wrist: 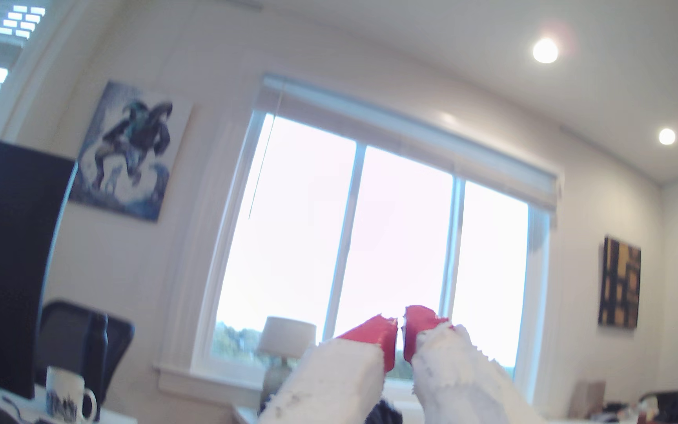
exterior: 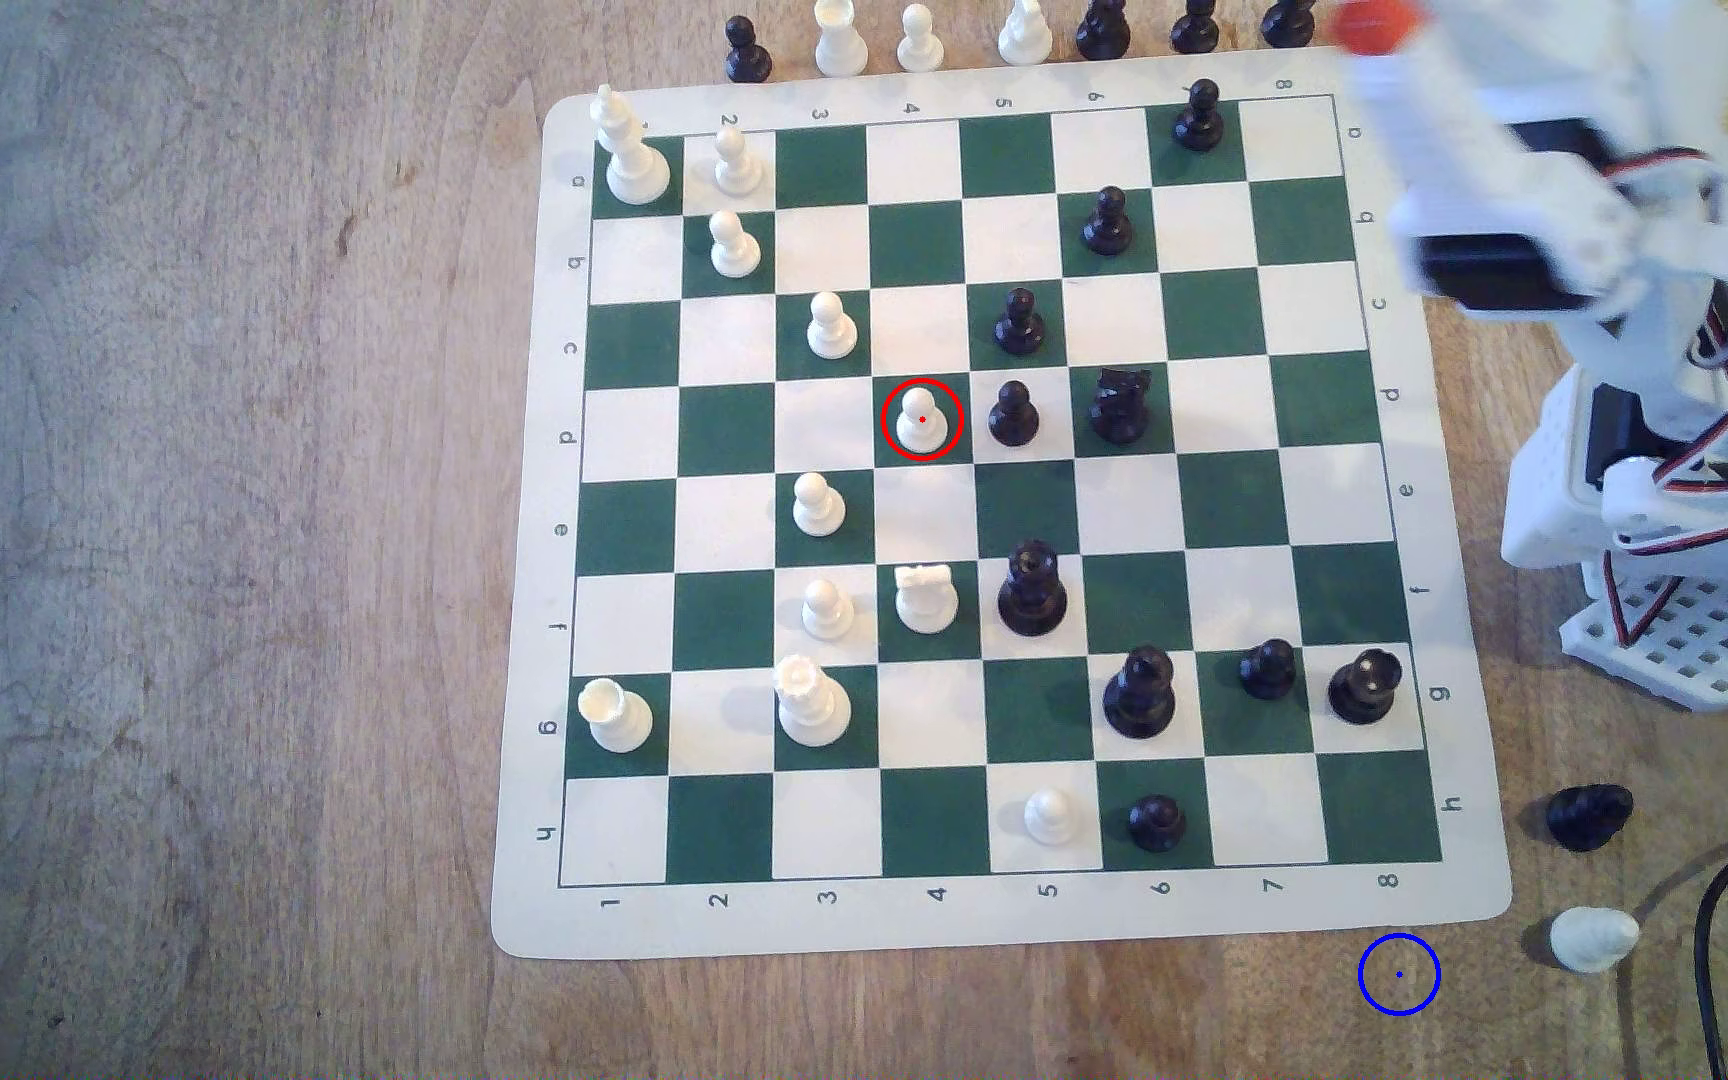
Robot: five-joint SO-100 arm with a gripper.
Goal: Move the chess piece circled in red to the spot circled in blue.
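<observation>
The chess piece (exterior: 921, 417), a small cream-white pawn ringed in red, stands on a green square near the middle of the chessboard (exterior: 995, 914). The spot (exterior: 1398, 974) is a blue ring on bare wood just off the board's near right corner in the exterior view. My gripper (exterior: 1369, 26) is raised high at the exterior view's top right, blurred, far from both. In the wrist view the gripper (wrist: 401, 326) points up at a window, its red fingertips (wrist: 374, 332) nearly touching, with nothing between them.
A black pawn (exterior: 1013, 413) stands right beside the ringed pawn, and a black knight (exterior: 1120, 405) one square further. A fallen black piece (exterior: 1587, 816) and a fallen white piece (exterior: 1592, 938) lie near the spot, beside a black cable (exterior: 1717, 903). The arm's base (exterior: 1691, 582) sits at the exterior view's right.
</observation>
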